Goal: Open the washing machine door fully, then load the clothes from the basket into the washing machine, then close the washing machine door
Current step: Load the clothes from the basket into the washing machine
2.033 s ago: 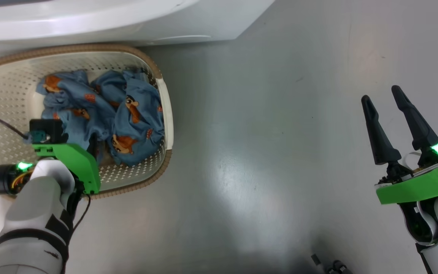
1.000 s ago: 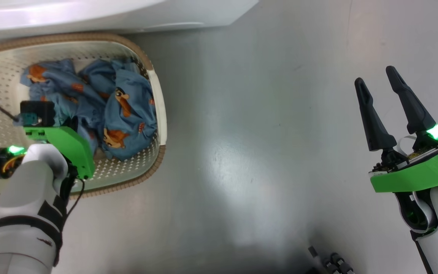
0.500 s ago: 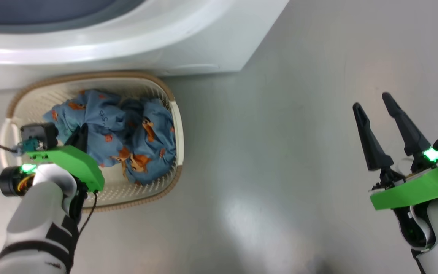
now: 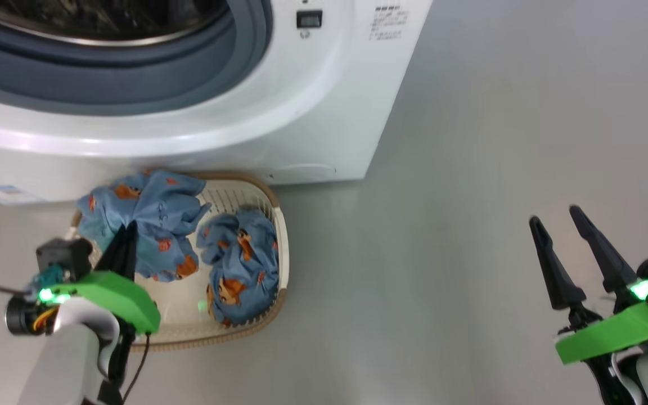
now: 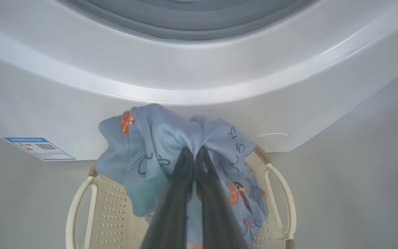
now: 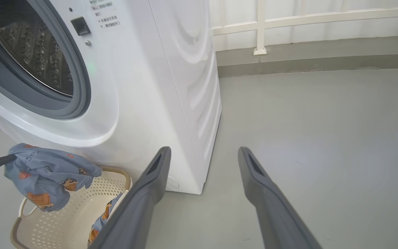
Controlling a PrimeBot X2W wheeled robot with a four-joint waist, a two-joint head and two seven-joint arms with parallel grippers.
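My left gripper (image 4: 130, 226) is shut on one piece of the light-blue clothes (image 4: 149, 208), holding it above the cream basket (image 4: 282, 236) in front of the white washing machine (image 4: 313, 112). In the left wrist view the closed fingers (image 5: 195, 152) pinch the bunched cloth (image 5: 157, 138) just below the machine's front. A second garment (image 4: 239, 264) lies in the basket. The steel drum (image 6: 36, 52) stands uncovered inside its grey gasket (image 4: 133, 73). The washing machine door is almost out of view. My right gripper (image 4: 554, 216) hangs open over bare floor to the right.
The basket stands on the grey floor against the machine's lower front. A blue label (image 5: 38, 148) sits low on the machine. Open floor (image 6: 306, 138) stretches to the right of the machine, ending at a wall with a white rail (image 6: 261, 27).
My left gripper has risen out of the basket with a blue garment pinched in it. The head camera has tilted up toward the drum. My right gripper stays open.
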